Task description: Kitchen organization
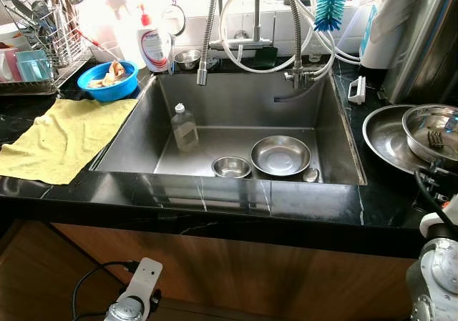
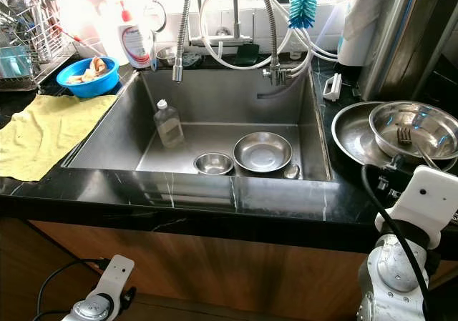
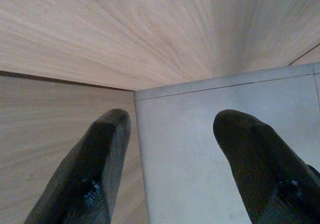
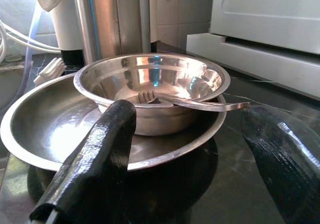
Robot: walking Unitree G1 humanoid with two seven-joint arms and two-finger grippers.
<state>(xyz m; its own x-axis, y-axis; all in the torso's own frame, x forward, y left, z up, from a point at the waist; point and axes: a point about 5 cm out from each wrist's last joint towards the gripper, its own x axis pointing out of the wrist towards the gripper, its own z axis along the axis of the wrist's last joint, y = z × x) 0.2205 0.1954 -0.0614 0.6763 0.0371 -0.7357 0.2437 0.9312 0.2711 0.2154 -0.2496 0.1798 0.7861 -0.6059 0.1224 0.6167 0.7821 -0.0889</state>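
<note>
The steel sink [image 1: 243, 99] holds a clear bottle [image 1: 184, 126] standing upright, a small steel bowl [image 1: 231, 166] and a wider steel bowl [image 1: 280, 155]. On the counter to the right, a steel bowl [image 4: 150, 79] sits in a large steel plate [image 4: 45, 129], and a fork [image 4: 200, 103] rests in the bowl with its handle over the rim. My right gripper [image 4: 187, 114] is open, low over the counter just short of the plate, touching nothing. My left gripper [image 3: 172, 119] hangs open below the counter, in front of the wooden cabinet.
A yellow cloth [image 1: 64, 135] lies on the black counter left of the sink, with a blue bowl of scraps [image 1: 109, 79] and a dish rack [image 1: 36, 42] behind it. Faucet hoses [image 1: 207, 35], a soap bottle [image 1: 152, 46] and a blue brush [image 1: 330, 6] line the back. A tall steel vessel [image 1: 429, 35] stands far right.
</note>
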